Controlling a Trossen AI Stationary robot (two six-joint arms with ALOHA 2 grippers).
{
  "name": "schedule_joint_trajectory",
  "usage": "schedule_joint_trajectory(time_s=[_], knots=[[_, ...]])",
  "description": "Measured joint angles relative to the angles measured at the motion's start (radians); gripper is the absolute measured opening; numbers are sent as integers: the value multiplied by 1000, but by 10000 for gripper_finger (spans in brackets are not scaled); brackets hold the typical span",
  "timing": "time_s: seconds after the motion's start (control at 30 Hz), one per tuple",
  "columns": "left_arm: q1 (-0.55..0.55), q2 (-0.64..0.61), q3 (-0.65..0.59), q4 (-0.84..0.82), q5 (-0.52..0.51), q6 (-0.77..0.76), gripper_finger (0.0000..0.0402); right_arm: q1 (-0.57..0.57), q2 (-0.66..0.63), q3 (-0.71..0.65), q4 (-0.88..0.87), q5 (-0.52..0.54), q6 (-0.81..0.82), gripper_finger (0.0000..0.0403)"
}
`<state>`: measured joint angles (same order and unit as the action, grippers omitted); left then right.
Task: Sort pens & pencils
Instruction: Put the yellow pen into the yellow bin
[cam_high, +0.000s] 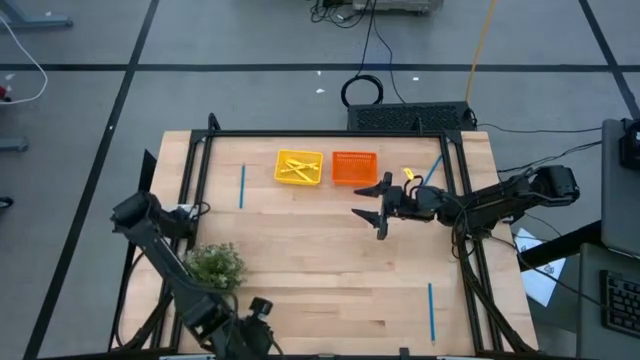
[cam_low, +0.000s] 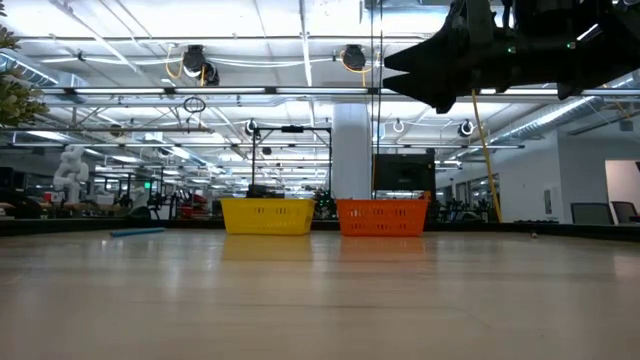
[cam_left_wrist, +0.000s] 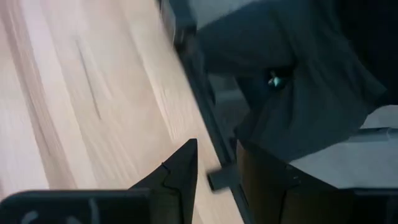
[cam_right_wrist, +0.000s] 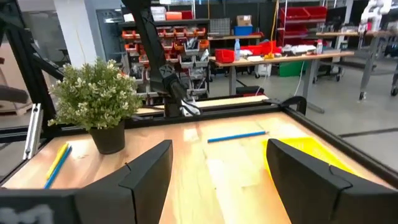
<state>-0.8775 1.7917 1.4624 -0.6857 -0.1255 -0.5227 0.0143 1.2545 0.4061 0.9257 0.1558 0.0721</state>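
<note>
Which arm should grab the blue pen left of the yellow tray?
Probably left. Right gripper hangs open over mid-table near the trays, looking toward the blue pen. Left gripper is raised at the near edge, beyond the plant.

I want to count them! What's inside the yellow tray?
Yellow pencils lie crisscrossed inside the yellow tray, several of them; overlaps hide the exact number. No blue ones show there.
</note>
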Motion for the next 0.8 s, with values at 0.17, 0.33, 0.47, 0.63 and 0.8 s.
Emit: schedule_joint_trajectory(time_s=[0.17,0.33,0.47,0.63,0.8], knots=[[-30,54,0,-16,-15,-64,115,0,0,0,-3,0,40,249],[-23,131,0,-16,1,-87,115,0,0,0,-20,0,47,249],[-13,184,0,-32,58,-85,115,0,0,0,-46,0,47,249],[-13,199,0,-79,44,-67,115,0,0,0,-46,0,46,249],[-8,199,0,-119,7,-90,115,0,0,0,-47,0,47,249]])
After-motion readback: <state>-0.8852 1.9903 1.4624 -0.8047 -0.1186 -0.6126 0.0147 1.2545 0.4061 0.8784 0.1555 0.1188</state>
